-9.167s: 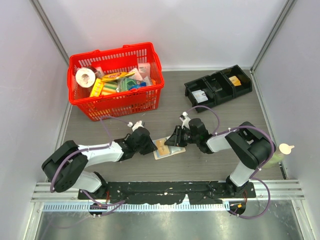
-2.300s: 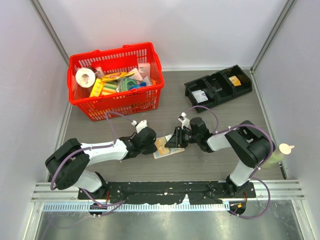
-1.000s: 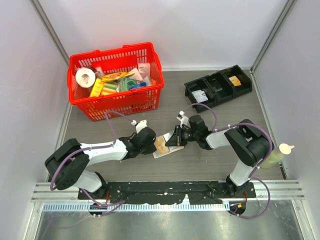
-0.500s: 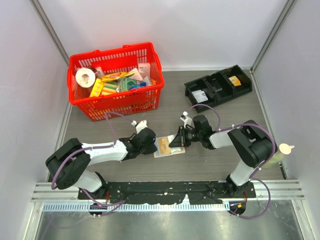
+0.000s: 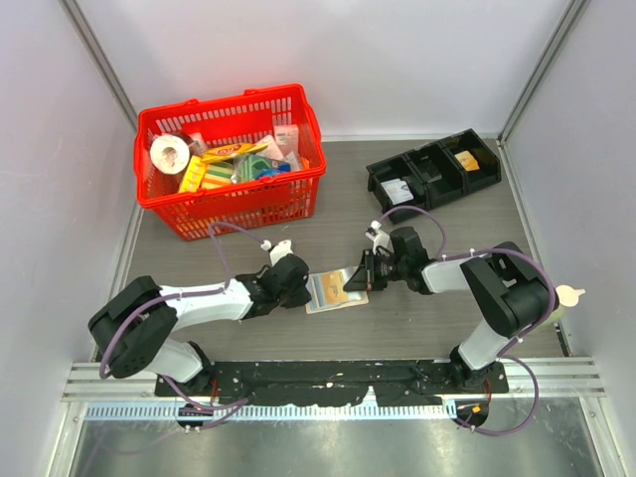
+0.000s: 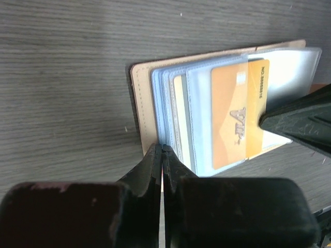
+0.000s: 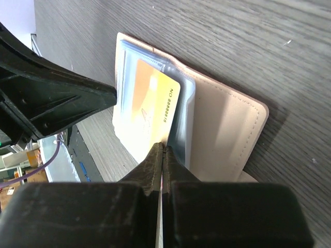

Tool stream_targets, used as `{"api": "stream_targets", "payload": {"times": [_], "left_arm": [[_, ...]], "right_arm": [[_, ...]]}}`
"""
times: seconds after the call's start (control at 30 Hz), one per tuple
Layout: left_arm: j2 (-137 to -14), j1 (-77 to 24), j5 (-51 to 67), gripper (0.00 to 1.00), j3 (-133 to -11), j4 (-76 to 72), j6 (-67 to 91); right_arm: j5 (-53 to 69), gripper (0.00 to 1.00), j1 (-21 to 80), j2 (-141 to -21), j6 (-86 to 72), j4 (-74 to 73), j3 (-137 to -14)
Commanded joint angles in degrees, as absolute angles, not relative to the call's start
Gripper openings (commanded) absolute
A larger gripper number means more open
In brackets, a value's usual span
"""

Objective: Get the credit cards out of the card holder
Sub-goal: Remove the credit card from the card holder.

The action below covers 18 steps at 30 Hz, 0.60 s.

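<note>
The tan card holder (image 5: 320,298) lies open on the table between both arms, its pale blue sleeves (image 6: 199,155) fanned out. A yellow-orange credit card (image 6: 257,108) sticks partly out of the top sleeve toward the right. My left gripper (image 6: 162,150) is shut on the near edge of the holder (image 6: 140,103), where cover and sleeves meet. My right gripper (image 7: 163,147) is shut on the free edge of the card (image 7: 150,103), beside the holder's tan cover (image 7: 227,134). Other cards show only as pale edges inside the sleeves.
A red basket (image 5: 231,159) full of goods stands at the back left. A black three-part tray (image 5: 434,174) sits at the back right. A pale bottle (image 5: 556,301) stands by the right wall, next to the right arm.
My right gripper has moved to the right with the card's edge, so more of the card shows outside the sleeve. The left gripper has kept its place on the holder.
</note>
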<state>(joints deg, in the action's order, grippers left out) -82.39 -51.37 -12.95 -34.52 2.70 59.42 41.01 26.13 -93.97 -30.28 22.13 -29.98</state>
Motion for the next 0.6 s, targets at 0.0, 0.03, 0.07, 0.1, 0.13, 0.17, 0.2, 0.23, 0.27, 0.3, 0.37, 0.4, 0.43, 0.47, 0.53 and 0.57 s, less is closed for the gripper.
{"api": "stream_targets", "payload": {"times": [0.0,0.03,0.07,0.1,0.13,0.17,0.2,0.23,0.27,0.3,0.37,0.4,0.43,0.47,0.53,0.57], "left_arm": [[-78.1,-51.9,-11.6,0.08,-35.7,7.1,57.0],[-76.8,-51.9,-11.5,0.11,-36.6,7.5,56.8],[-75.9,-51.9,-11.4,0.13,-37.7,7.9,56.3],[-75.2,-51.9,-11.3,0.15,-38.8,8.0,55.6],[-74.6,-52.0,-11.1,0.17,-39.7,8.1,55.2],[-74.6,-52.0,-10.6,0.18,-40.7,7.7,54.8],[-75.1,-51.9,-9.9,0.18,-41.6,7.3,54.4],[-76.3,-51.9,-9.1,0.18,-42.8,6.7,54.1],[-77.4,-52.0,-8.3,0.18,-43.7,6.2,53.8],[-78.9,-52.0,-7.7,0.18,-44.3,5.8,53.8],[-81.5,-52.1,-6.9,0.14,-45.0,5.0,53.7],[-82.4,-52.3,-7.0,0.12,-44.9,4.6,53.8],[-83.4,-52.3,-7.0,0.10,-44.7,4.0,53.9],[-84.2,-52.2,-6.8,0.09,-44.6,3.6,54.0],[-85.8,-52.4,-6.5,0.07,-44.1,3.0,54.1],[-86.5,-52.4,-6.4,0.06,-43.9,2.9,54.0]], "right_arm": [[41.6,0.01,26.2,-92.8,-28.8,21.8,-31.0],[41.6,0.01,26.1,-92.9,-28.7,21.7,-31.1],[41.7,0.01,26.1,-93.0,-28.8,21.7,-31.2],[41.9,0.01,26.1,-93.2,-28.8,21.7,-31.3],[42.0,0.01,26.1,-93.2,-28.7,21.7,-31.3],[42.1,0.01,26.1,-93.3,-28.8,21.7,-31.3],[42.1,0.01,26.1,-93.3,-28.8,21.7,-31.3],[42.2,0.01,26.1,-93.3,-28.7,21.7,-31.3],[42.3,0.01,26.0,-93.4,-28.6,21.7,-31.4],[42.3,0.01,26.1,-93.4,-28.6,21.7,-31.4],[42.5,0.01,26.1,-93.5,-28.6,21.6,-31.5],[42.5,0.01,26.2,-93.5,-28.6,21.5,-31.5],[42.5,0.01,26.1,-93.4,-28.5,21.4,-31.5],[42.5,0.01,26.2,-93.4,-28.4,21.3,-31.5],[42.5,0.01,26.0,-93.4,-28.2,21.0,-31.6],[42.5,0.01,26.1,-93.4,-28.2,21.0,-31.6]]}}
